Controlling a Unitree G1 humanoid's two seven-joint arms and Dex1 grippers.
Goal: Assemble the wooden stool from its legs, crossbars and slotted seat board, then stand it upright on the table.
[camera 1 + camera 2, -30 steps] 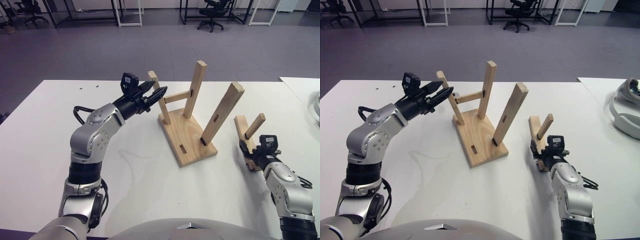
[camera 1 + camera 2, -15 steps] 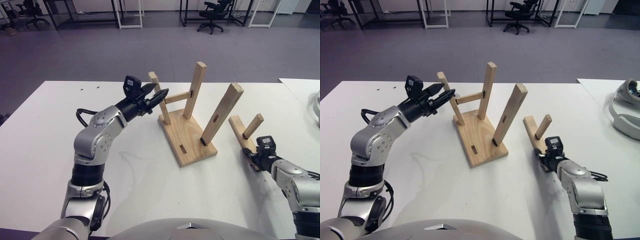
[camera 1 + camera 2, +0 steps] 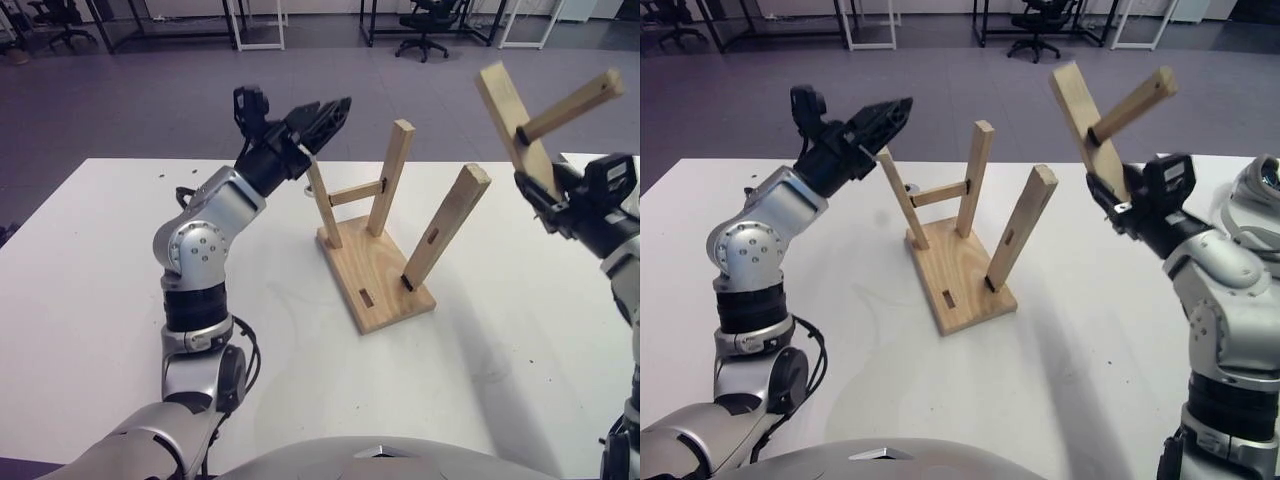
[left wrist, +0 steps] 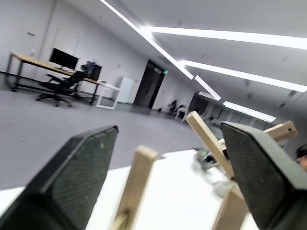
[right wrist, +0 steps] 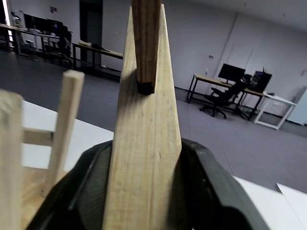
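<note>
Left eye view is showing the slotted seat board [image 3: 385,285] lying flat near the middle of the white surface [image 3: 90,260], with three legs standing up out of it. A thin far leg [image 3: 324,208] and a taller leg [image 3: 390,178] are joined by a short crossbar [image 3: 357,193], and a third leg [image 3: 446,226] is leaning in its slot near the board's right corner. An empty slot [image 3: 366,297] is showing at the board's near left edge. The left pincer [image 3: 328,114] is hanging in the air just above the top of the thin far leg, its two fingers spread wide and gripping nothing. In the left wrist view its dark pads [image 4: 79,177] are standing well apart, with a leg's top end showing between them and touching neither. The right pincer [image 3: 548,196] is holding the fourth leg [image 3: 503,100] high over the right side of the surface, well apart from the board, with its fingers closed tightly on the leg's lower part. A loose crossbar [image 3: 566,102] is sticking out of that leg at an angle, one end seated in the leg's hole, as the right wrist view is showing from close by.
</note>
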